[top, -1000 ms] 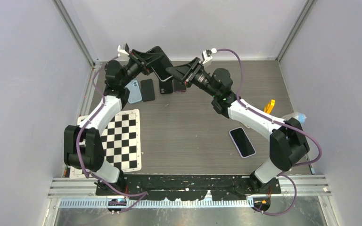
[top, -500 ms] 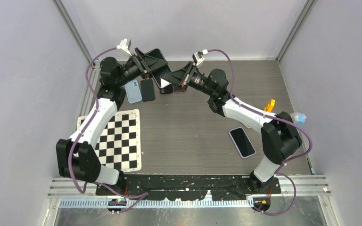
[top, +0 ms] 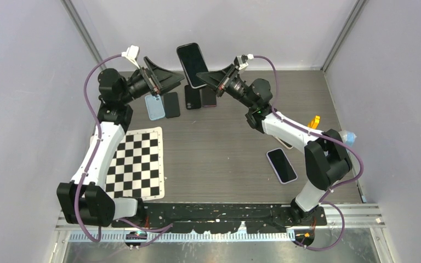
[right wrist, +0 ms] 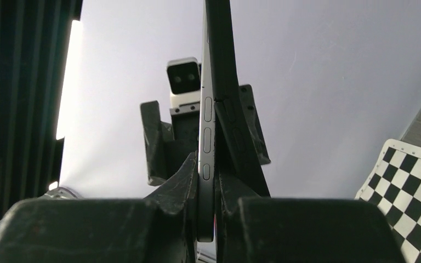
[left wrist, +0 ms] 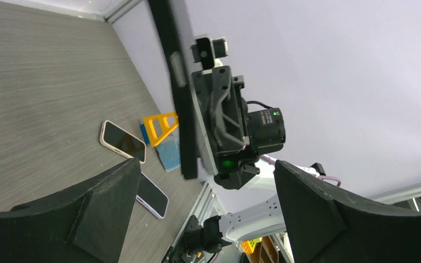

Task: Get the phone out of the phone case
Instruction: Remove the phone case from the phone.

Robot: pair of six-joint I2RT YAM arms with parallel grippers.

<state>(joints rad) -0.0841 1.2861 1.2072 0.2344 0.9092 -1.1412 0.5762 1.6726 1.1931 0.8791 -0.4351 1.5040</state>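
Right gripper (right wrist: 215,181) is clenched on the phone (top: 191,63) — pads pinching its lower end, the handset raised edge-on to both wrist cameras at the table's (top: 225,142) 12 o'clock. Left gripper (top: 170,81) hangs at the phone's 8 o'clock, fingers (left wrist: 107,203) spread wide, touching nothing. Whether the phone case is on it cannot be told for sure; the right wrist view shows a grey buttoned band beside a darker one, which hints at a shell. To do this well, the left fingers should take only the case's lip at the free upper end and peel it off the back — right gripper braced. The risk is pinching phone and shell together. Spare phones (top: 171,104) lie at 6 o'clock below.
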